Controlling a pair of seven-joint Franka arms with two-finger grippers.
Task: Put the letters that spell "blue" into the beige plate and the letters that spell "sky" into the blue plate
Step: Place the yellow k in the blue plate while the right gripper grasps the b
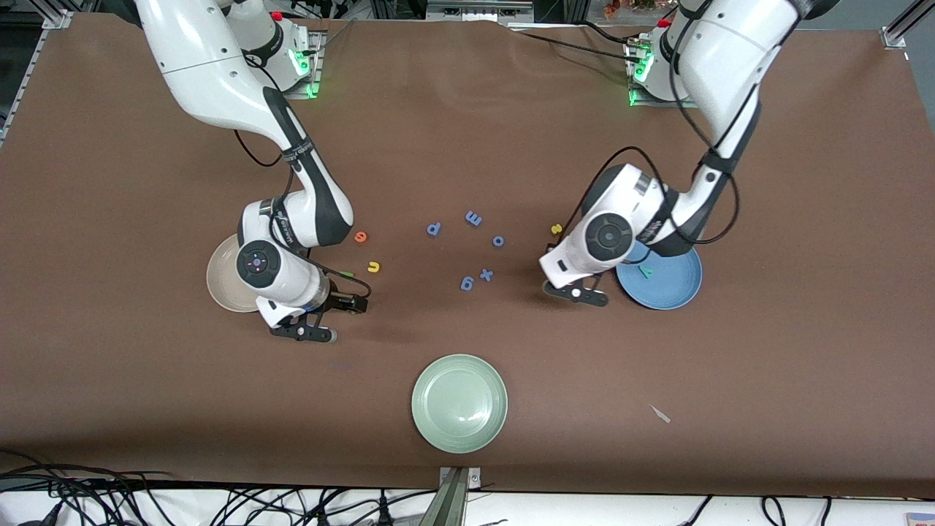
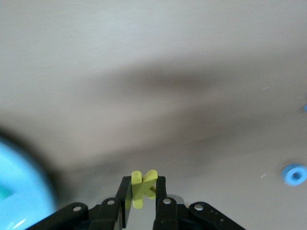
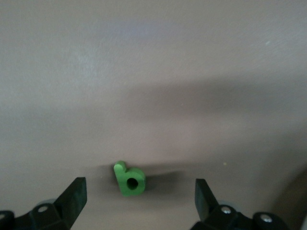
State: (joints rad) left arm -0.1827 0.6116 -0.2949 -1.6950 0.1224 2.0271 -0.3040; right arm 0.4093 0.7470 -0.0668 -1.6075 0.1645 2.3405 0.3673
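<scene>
Two grippers are low over the table. My left gripper (image 2: 142, 201), beside the blue plate (image 1: 668, 281), is clamped on the yellow k (image 2: 142, 187); only the left wrist view shows that, since from the front the arm hides it. My right gripper (image 3: 139, 201), beside the beige plate (image 1: 223, 281), is spread wide with the green b (image 3: 129, 179) lying between its fingers, untouched, seen whole only in the right wrist view. I see the teal y (image 1: 645, 271) in the blue plate, and s (image 1: 556, 229), e (image 1: 361, 237) and u (image 1: 374, 267) on the table.
</scene>
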